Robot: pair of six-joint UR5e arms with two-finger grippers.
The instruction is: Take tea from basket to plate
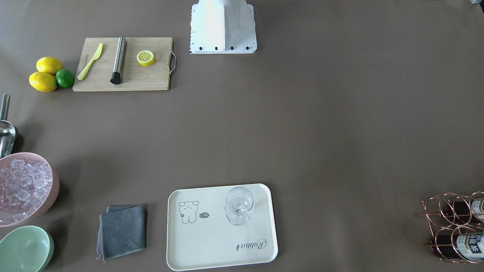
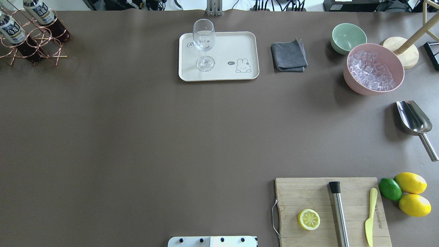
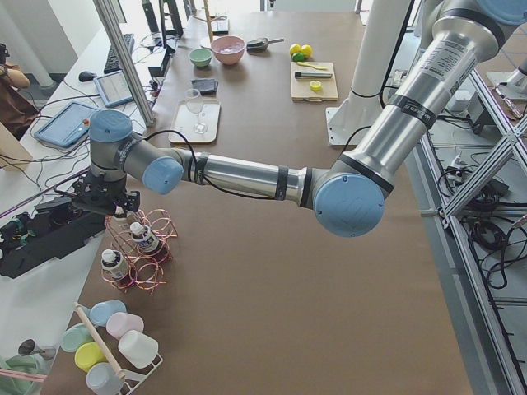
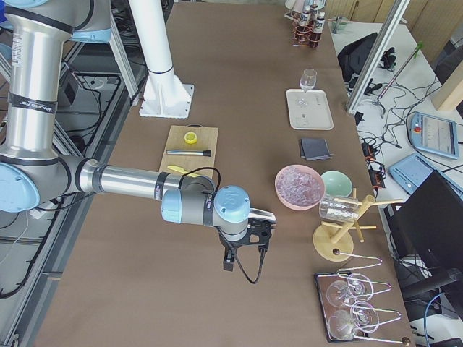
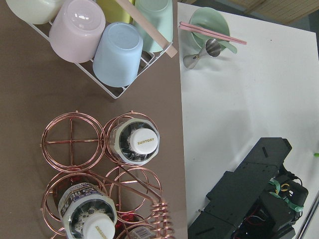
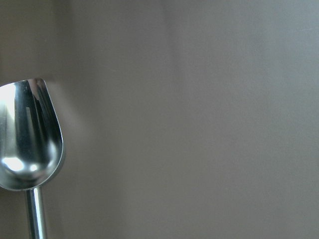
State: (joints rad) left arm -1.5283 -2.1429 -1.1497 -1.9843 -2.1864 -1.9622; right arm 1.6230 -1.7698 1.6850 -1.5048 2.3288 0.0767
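a wine glass [image 2: 204,43] stands on the plate [image 2: 236,44]. left hand [image 3: 105,200] hangs over tea bottles [image 5: 135,143] upright in the basket [image 5: 70,148], right hand [image 4: 258,233] above the tabletop [image 4: 145,289]; both are wide open.

Soft, even light fills every view. In the front view the base [image 1: 223,26] at 12 o'clock is blown out to plain white, and the pink bowl [image 1: 55,187] throws a blurred shadow toward 3 o'clock. From overhead the table [image 2: 137,137] looks matte and free of glare; the glass [image 2: 204,44] and the bottles [image 2: 12,29] at 10 o'clock lean outward, stretched by the lens. The right wrist view is soft, with a white glint at 8 o'clock on the scoop [image 6: 35,139]. The left wrist view is sharp, its white bench [image 5: 249,99] bright at 3 o'clock
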